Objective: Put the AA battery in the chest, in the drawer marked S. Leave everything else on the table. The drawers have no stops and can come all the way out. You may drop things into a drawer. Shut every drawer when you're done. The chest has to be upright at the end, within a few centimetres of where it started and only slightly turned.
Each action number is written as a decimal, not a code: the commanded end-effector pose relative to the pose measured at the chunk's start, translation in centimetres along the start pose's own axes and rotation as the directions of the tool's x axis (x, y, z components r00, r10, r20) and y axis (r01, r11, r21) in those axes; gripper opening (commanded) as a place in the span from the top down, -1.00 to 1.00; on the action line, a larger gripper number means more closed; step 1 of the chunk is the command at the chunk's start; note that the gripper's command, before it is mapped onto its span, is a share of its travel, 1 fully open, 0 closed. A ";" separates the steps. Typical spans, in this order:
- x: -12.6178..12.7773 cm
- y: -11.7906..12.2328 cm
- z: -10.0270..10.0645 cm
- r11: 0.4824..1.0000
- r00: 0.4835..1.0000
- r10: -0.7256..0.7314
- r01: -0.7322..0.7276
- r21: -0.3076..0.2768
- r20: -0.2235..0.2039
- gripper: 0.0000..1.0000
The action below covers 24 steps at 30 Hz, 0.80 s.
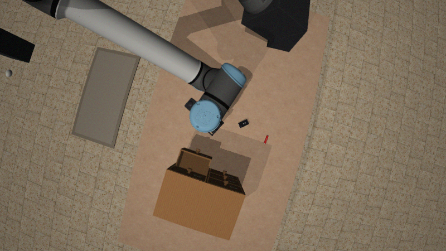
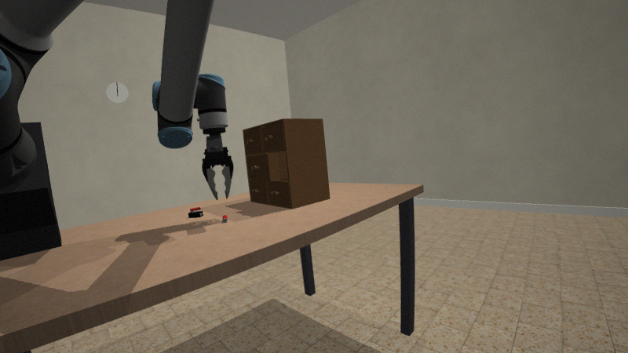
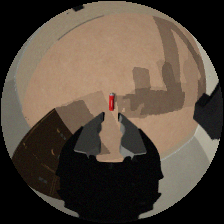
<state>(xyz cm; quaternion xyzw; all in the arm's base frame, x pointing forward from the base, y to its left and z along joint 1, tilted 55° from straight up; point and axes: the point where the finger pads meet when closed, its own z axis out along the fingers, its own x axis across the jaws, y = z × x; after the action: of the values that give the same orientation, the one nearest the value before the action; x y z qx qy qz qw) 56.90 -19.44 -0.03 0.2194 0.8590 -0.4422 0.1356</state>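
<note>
Claw (image 1: 213, 132) (image 2: 222, 198) (image 3: 111, 113) hangs over the table (image 1: 280, 77) (image 2: 263, 228) (image 3: 100, 50), fingers pointing down and a modest gap between them, with nothing in their grip. Just ahead of the tips in the wrist view lies a red stick with a silvery end, which I take to be the battery (image 2: 224, 218) (image 3: 111, 101); it is on its side, and the arm hides it from above.

The step looks like lining up for the pick. Center the gap over the battery's middle, keep one finger along each long side, and open a little more if the clearance seems tight. Go straight down, close gently, and check the hold before lifting, since a round body could roll or squirt away.

Leave the black block (image 1: 243, 122) (image 2: 195, 214) and the other red stick (image 1: 266, 139) (image 2: 195, 209) alone. The chest (image 1: 199, 202) (image 2: 304, 162) (image 3: 35, 155) stands upright with one drawer (image 1: 204, 154) (image 2: 277, 166) pulled out; its letter isn't readable, but it's probably S.
</note>
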 end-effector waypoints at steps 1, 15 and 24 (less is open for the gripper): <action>0.0 0.0 0.3 1.000 1.000 0.000 0.000 0.000 0.001 0.66; 0.0 0.0 1.8 1.000 1.000 0.000 0.000 0.000 0.001 0.66; 0.0 0.0 3.2 1.000 1.000 0.000 0.000 0.000 0.001 0.66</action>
<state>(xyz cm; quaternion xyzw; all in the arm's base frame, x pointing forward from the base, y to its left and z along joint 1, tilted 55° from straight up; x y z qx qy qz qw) 57.01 -21.59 -1.56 0.2197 0.8590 -0.4422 0.1354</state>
